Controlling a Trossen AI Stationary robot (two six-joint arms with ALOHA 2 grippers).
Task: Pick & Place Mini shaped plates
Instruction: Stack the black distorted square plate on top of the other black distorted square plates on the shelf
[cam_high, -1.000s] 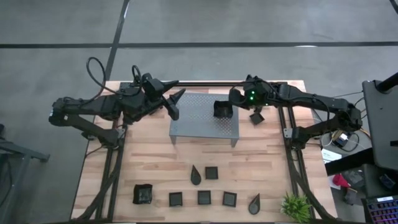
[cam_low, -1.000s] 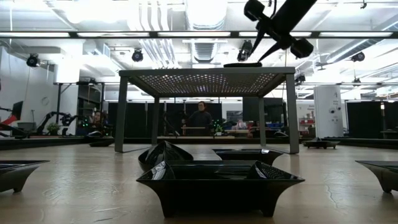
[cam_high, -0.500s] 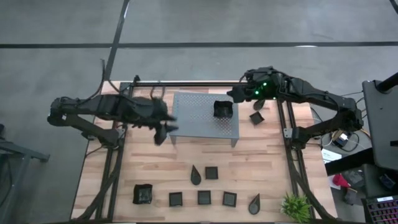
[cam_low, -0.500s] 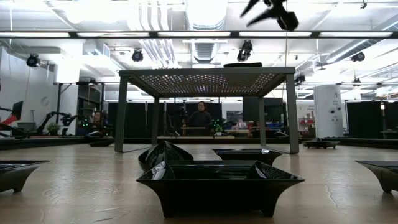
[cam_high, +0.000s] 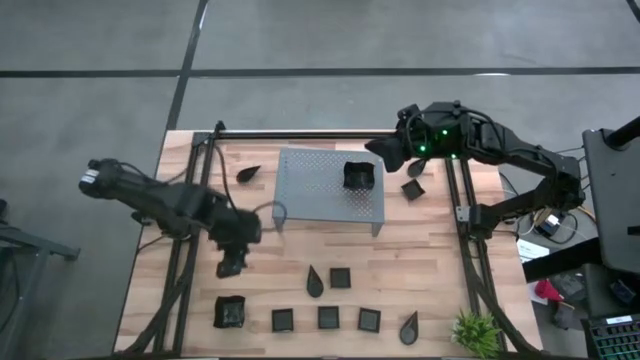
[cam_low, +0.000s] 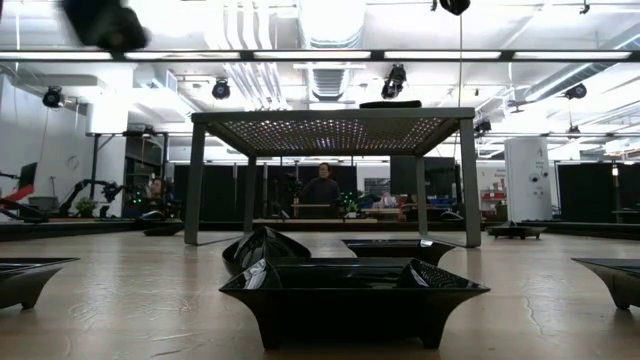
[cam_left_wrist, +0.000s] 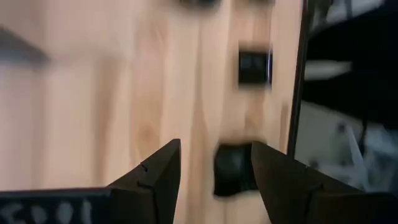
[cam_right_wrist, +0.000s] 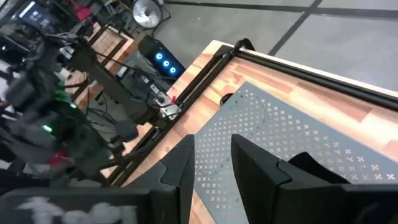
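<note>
Several glossy black mini shaped plates lie in a row near the table's front edge, among them a larger square dish (cam_high: 230, 311) at the left and a teardrop plate (cam_high: 315, 282). My left gripper (cam_high: 231, 266) hangs open above the table just far of that dish (cam_left_wrist: 231, 169), pointing down, with nothing held. Another black dish (cam_high: 359, 175) sits on the grey perforated rack (cam_high: 320, 190). My right gripper (cam_high: 380, 150) hovers open above the rack's far right corner (cam_right_wrist: 212, 140), holding nothing. A teardrop plate (cam_high: 248, 172) lies on the table left of the rack.
A square plate (cam_high: 413, 188) lies on the table right of the rack. A small green plant (cam_high: 475, 333) stands at the near right corner. A teardrop plate and a square plate lie between the rack and the front row. In the low view, people show in the room behind.
My left gripper has swung from the rack's far left corner toward the table's near edge and down, tipping to point downward. My right gripper has risen and drawn back from the dish on the rack toward the far right; the dish has stayed put.
</note>
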